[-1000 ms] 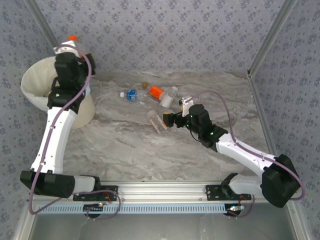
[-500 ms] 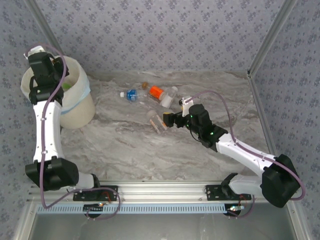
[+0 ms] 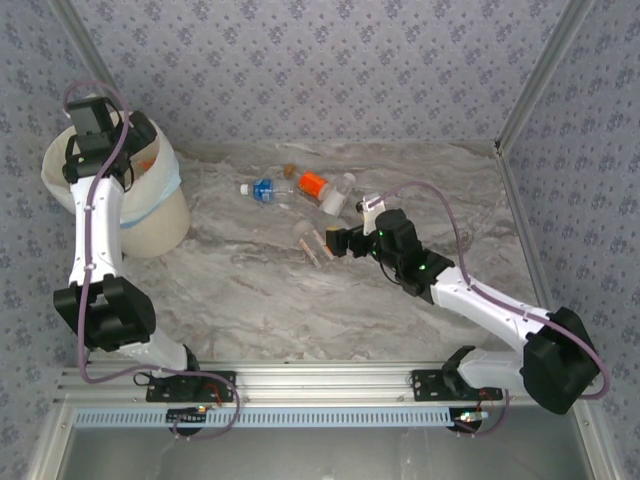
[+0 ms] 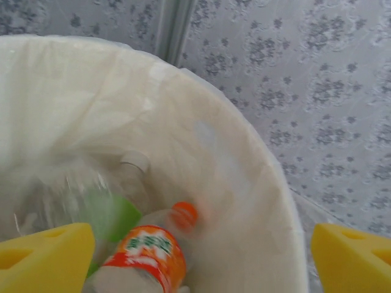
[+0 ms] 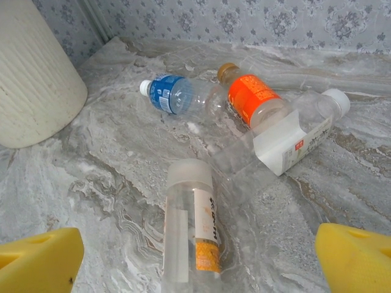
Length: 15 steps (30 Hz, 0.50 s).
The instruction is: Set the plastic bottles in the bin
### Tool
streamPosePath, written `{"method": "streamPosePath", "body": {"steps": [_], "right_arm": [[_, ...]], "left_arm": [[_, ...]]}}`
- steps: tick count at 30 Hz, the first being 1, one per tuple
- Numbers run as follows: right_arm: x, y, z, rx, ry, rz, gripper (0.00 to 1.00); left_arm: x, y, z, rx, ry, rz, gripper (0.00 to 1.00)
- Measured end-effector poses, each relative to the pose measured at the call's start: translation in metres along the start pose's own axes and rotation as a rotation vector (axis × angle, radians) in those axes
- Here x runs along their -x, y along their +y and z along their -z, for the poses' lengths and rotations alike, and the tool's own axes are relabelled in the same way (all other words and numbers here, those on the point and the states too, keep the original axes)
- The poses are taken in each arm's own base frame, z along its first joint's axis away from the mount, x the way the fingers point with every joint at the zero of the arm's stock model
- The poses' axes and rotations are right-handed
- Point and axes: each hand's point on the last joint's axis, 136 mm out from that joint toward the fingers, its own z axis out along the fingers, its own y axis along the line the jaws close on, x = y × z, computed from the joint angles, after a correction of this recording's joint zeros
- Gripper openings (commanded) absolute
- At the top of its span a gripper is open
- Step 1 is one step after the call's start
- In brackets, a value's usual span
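Left wrist view: the left gripper (image 4: 195, 262) is seen with its yellow fingertips (image 4: 43, 256) spread wide over the bin (image 4: 232, 152), and nothing is held between them. A second ago an orange-capped bottle was carried above the bin in this gripper. It has now been let go, and the orange-labelled bottle (image 4: 146, 256) is found inside the bin, on other bottles that are blurred. It lies tilted, its long axis slanting and its cap end turned up toward the liner wall. One more bottle is thus judged delivered, and the left arm is free for the next.

In the top external view four plastic bottles are left on the table (image 3: 300, 300), well apart from the bin on its right: a blue-labelled one (image 3: 262, 189) nearest the bin, an orange-labelled one (image 3: 312, 184), a clear one with a white label (image 3: 335, 195), and a small clear bottle (image 3: 308, 240). The right gripper (image 5: 195, 268) has not shifted. It is held wide open and empty just short of the small clear bottle (image 5: 189, 226). That bottle lies on its side, its long axis running away from the gripper, its cap at the end nearer the bin. The fingers stand to either side of that axis, so a grip across the body is judged possible.
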Motion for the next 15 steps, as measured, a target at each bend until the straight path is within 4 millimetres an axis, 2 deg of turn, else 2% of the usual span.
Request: {"method": "streamPosePath", "body": {"steps": [3, 7, 15], "right_arm": [[-0.013, -0.003, -0.009, -0.017, 0.051, 0.014, 1.0], [-0.04, -0.01, -0.025, -0.045, 0.161, 0.03, 1.0], [-0.081, -0.01, -0.059, -0.059, 0.362, 0.067, 0.97]], "left_arm": [[-0.004, -0.007, 0.001, -0.042, 0.023, 0.019, 0.97], [-0.009, -0.019, 0.004, -0.108, 0.056, 0.047, 1.0], [-0.01, -0.058, 0.037, -0.341, 0.096, 0.105, 0.99]]}}
